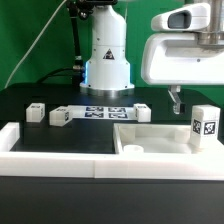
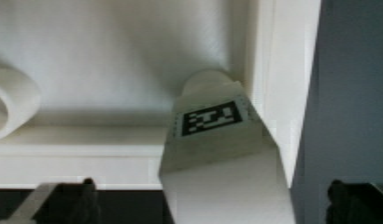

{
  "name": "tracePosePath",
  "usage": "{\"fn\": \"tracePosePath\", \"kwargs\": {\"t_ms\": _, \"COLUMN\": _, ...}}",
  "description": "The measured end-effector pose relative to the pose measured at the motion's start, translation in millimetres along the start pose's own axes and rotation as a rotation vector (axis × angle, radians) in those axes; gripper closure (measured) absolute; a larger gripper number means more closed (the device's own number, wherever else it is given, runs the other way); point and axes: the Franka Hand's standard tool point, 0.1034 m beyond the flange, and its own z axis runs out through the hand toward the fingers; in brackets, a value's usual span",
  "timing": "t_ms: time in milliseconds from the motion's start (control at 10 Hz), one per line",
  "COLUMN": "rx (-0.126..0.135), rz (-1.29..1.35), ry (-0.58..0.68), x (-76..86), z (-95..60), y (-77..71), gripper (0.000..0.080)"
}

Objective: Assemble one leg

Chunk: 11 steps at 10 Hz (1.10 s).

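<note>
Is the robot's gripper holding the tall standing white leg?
No, the leg stands upright on its own, and the gripper hangs apart from it.

Low frontal exterior view, close wrist view; both show the leg (image 1: 205, 124) (image 2: 220, 150).

No lettering, numbers or brands legible. Signs:
- two black-and-white fiducial tags (image 1: 209, 127) on the sides of the leg (image 1: 202, 114), right of the exterior frame
- several like tags on the marker board (image 1: 105, 112), centre
- one each on the small white blocks (image 1: 37, 112), left
</note>
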Motion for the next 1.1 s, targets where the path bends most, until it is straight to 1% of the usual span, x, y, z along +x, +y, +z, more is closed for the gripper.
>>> {"fn": "tracePosePath", "kwargs": {"t_ms": 200, "rx": 0.001, "rz": -0.052, "ry": 0.006, "x": 0.6, "z": 0.2, "y": 0.1, "gripper": 0.0150}}
{"fn": "tracePosePath", "kwargs": {"t_ms": 300, "rx": 0.001, "rz": -0.050, "ry": 0.006, "x": 0.6, "z": 0.2, "y": 0.0, "gripper": 0.0170}}
{"fn": "tracePosePath", "kwargs": {"t_ms": 400, "rx": 0.001, "rz": -0.050, "ry": 0.006, "x": 0.6, "z": 0.2, "y": 0.1, "gripper": 0.0311}}
{"fn": "tracePosePath", "kwargs": {"t_ms": 500, "rx": 0.001, "rz": -0.036, "ry": 0.006, "x": 0.6, "z": 0.2, "y": 0.0, "gripper": 0.0311}}
{"fn": "tracePosePath", "kwargs": {"t_ms": 600, "rx": 0.002, "rz": -0.019, "ry": 0.006, "x": 0.6, "z": 0.2, "y": -0.1, "gripper": 0.0507}}
{"fn": "tracePosePath", "kwargs": {"t_ms": 700, "rx": 0.002, "rz": -0.008, "ry": 0.006, "x": 0.6, "z": 0.3, "y": -0.2, "gripper": 0.0507}}
{"fn": "tracePosePath", "kwargs": {"t_ms": 900, "rx": 0.003, "rz": 0.111, "ry": 0.005, "x": 0.5, "z": 0.4, "y": -0.4, "gripper": 0.0507}}
{"fn": "tracePosePath", "kwargs": {"t_ms": 1100, "rx": 0.013, "rz": 0.356, "ry": 0.003, "x": 0.2, "z": 0.5, "y": -1.2, "gripper": 0.0507}}
